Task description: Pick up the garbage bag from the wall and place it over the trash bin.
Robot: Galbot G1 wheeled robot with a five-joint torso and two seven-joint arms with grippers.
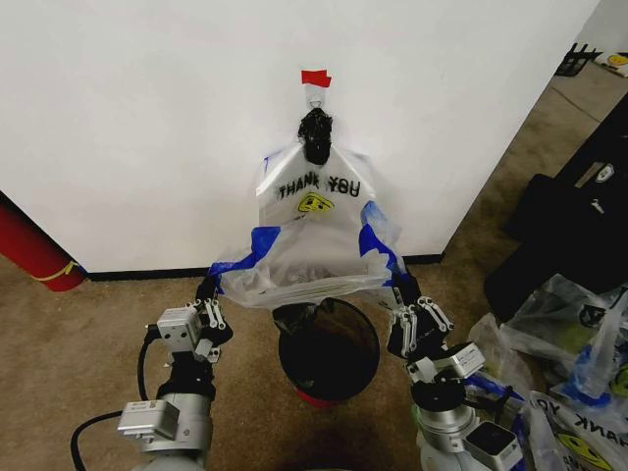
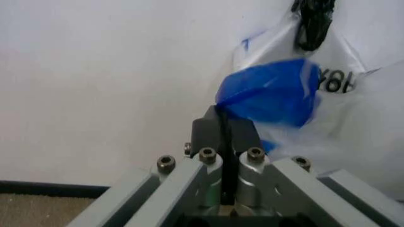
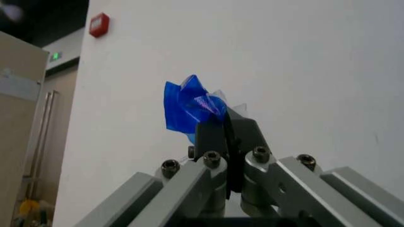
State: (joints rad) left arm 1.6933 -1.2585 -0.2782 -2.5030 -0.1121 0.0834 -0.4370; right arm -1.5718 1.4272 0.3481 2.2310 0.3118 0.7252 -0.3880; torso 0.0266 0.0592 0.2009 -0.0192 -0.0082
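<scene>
The garbage bag (image 1: 312, 231), translucent white with "THANK YOU" print and a yellow smiley, is held between my grippers, in front of another that hangs on the white wall (image 1: 147, 128) from a black knotted bundle (image 1: 316, 134) under a red tape strip (image 1: 315, 78). Its mouth is stretched wide just above the black trash bin (image 1: 327, 348). My left gripper (image 1: 208, 290) is shut on the bag's left blue handle (image 2: 268, 97). On the other side my right gripper (image 1: 404, 290) is shut on the right blue handle (image 3: 189, 106). The left gripper (image 2: 224, 127) and right gripper (image 3: 226, 130) each pinch blue plastic between closed fingertips.
A large red cylinder (image 1: 34, 250) leans at the wall on the left. More printed plastic bags (image 1: 569, 373) and black gear (image 1: 579, 216) lie on the carpet to the right. A black baseboard (image 1: 147, 274) runs along the wall's foot.
</scene>
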